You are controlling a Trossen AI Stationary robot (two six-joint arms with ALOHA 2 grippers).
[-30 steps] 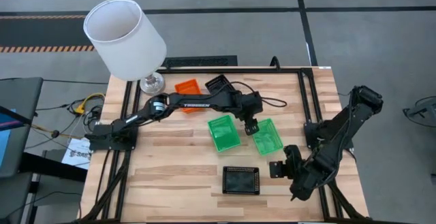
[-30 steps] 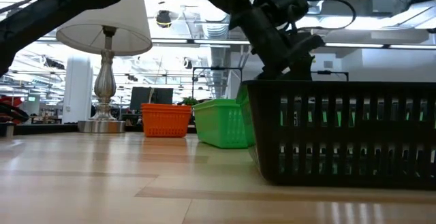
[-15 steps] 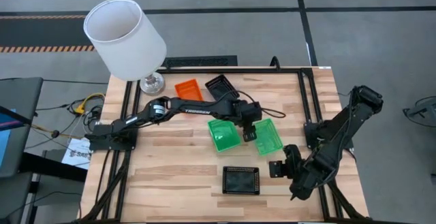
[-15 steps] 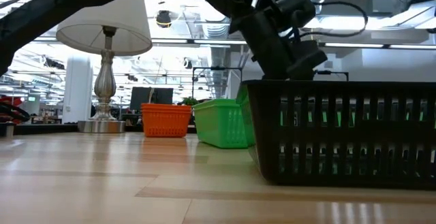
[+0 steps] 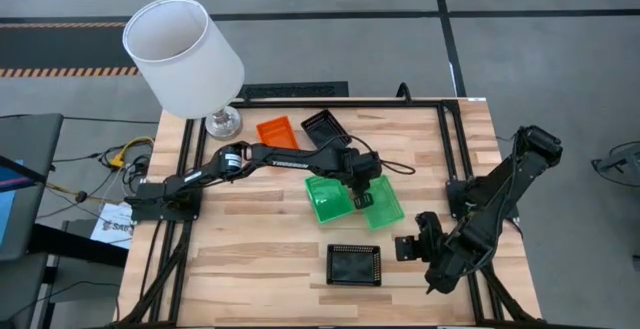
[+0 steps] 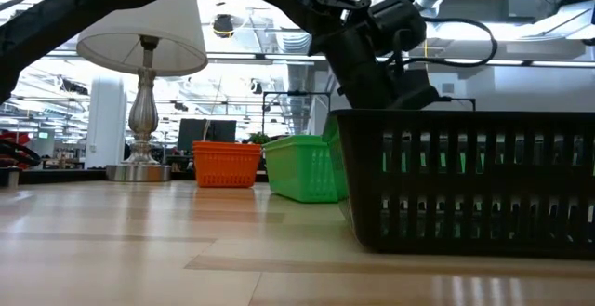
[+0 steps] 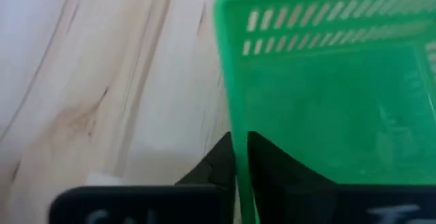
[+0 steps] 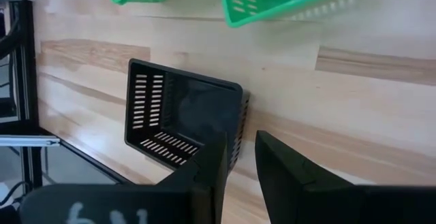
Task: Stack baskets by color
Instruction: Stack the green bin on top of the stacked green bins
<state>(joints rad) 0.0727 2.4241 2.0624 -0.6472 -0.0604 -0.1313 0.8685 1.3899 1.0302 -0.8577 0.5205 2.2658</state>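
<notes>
Two green baskets stand on their bottoms side by side at the table's middle, one to the left (image 5: 326,197) and one to the right (image 5: 384,205). My left gripper (image 5: 359,198) reaches down between them and is shut on the right one (image 7: 327,101). An orange basket (image 5: 275,128) and a black basket (image 5: 325,125) sit at the far edge. Another black basket (image 5: 355,265) sits near the front. My right gripper (image 8: 238,159) hovers partly open and empty at the table's right, just right of that near black basket (image 8: 184,125). My left gripper pinches the right green basket's side wall (image 7: 236,125), the one facing the other green basket. One finger (image 7: 276,173) is inside the basket and the other outside. The fingers come slanting down from the table's left and far side. The basket's bottom stays on the table.
A lamp with a white shade (image 5: 183,56) stands at the table's far left corner. A black metal frame (image 5: 445,139) borders the wooden top. In the low view the near black basket (image 6: 474,180) fills the right foreground and hides the left gripper's fingertips.
My left gripper has sunk toward the table's near edge onto the right green basket and has shut on its side wall. That basket has slid a little toward the left green basket. My right arm has kept still.
</notes>
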